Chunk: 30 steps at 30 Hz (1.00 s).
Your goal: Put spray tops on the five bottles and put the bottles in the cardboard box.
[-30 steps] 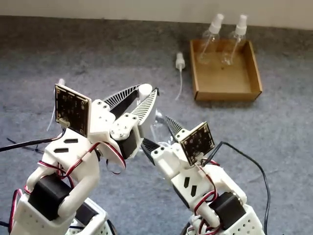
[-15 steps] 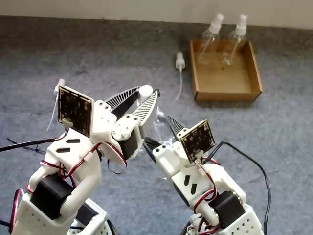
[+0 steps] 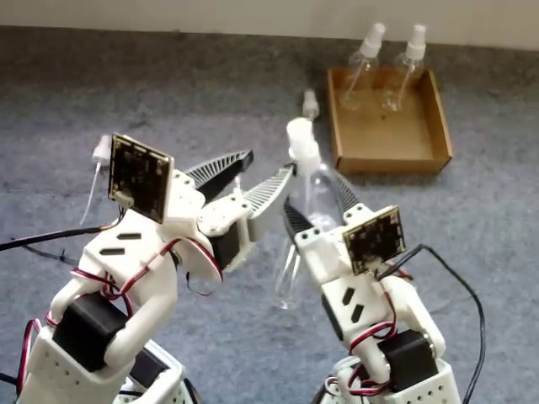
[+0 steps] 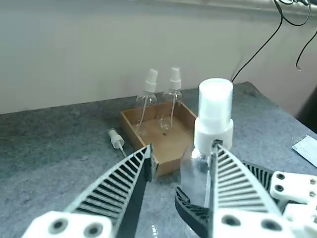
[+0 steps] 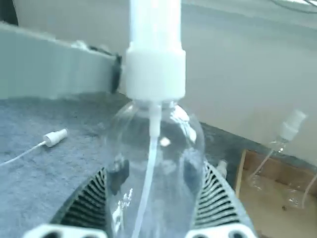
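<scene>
**High view.** My right claw (image 3: 322, 204) is clenched around the belly of a clear spray bottle (image 3: 318, 185), holding it roughly upright above the grey carpet (image 3: 168, 93). Its white spray top (image 3: 301, 139) sits on the neck. My left claw (image 3: 250, 178) is released and spread wide. One fingertip is just beside the bottle's neck; I cannot tell whether it touches. Below the held bottle, a second clear bottle (image 3: 286, 282) lies on the carpet. The cardboard box (image 3: 337, 135) sits farther off to the right, with two capped bottles (image 3: 362, 67) at its far end. A loose spray top (image 3: 310, 103) lies just beside the box's left wall. Another loose top (image 3: 101, 151) lies well apart, on the left.

**Left wrist view.** My left claw's fingers (image 4: 124, 191) gape. The spray top (image 4: 214, 111) stands right by one fingertip. Beyond it is the cardboard box (image 4: 171, 141), with the two capped bottles (image 4: 147, 96) upright in it. The loose spray top (image 4: 116, 139) lies near the box.

**Right wrist view.** The spray bottle (image 5: 163, 144) sits gripped between my right claw's jaws, its dip tube running down the middle. The other loose top (image 5: 54, 136) lies on the carpet to one side.
</scene>
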### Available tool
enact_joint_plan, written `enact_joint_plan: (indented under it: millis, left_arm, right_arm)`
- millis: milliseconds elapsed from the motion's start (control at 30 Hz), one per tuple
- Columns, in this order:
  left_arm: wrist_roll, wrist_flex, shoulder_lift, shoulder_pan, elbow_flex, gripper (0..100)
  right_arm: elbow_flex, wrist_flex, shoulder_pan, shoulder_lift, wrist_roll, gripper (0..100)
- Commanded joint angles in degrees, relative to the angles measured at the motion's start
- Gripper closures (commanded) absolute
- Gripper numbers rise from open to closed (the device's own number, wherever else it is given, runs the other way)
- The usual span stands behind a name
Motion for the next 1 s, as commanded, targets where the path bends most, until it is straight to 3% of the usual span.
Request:
enact_joint_plan:
  millis: [0, 133, 300, 467, 600, 700, 833, 967]
  left_arm:
    - [0.4, 0.2, -0.5, 0.9, -3.9, 81]
    - [0.4, 0.2, -0.5, 0.8, -3.5, 81]
    - [0.4, 0.3, -0.5, 0.8, -2.2, 82]
    - [-1.1, 0.3, -0.5, 0.8, 5.3, 82]
    - [-9.3, -0.2, -0.5, 0.7, 14.0, 82]
    - [-11.3, -0.2, -0.5, -2.4, 18.8, 82]
    - [-11.4, -0.3, -0.5, -9.7, 22.6, 82]
    - [-11.4, -0.3, -0.5, -15.0, 26.9, 82]
  right_arm:
    - [-2.9, -1.9, 1.9, 0.0, 4.8, 99.4]
    - [-1.5, -8.8, 10.2, 0.6, 5.9, 99.4]
    - [9.1, -32.1, 21.7, 0.9, 5.9, 99.4]
    - [15.3, -41.9, 26.3, 12.3, 4.7, 99.4]
    - [5.7, -47.8, 32.0, 30.8, -2.3, 99.4]
    - [-6.1, -48.6, 34.9, 46.5, -5.5, 99.4]
    - [-19.2, -55.1, 35.6, 64.9, -5.2, 99.4]
    - [-28.0, -67.6, 35.6, 80.9, 1.7, 99.4]
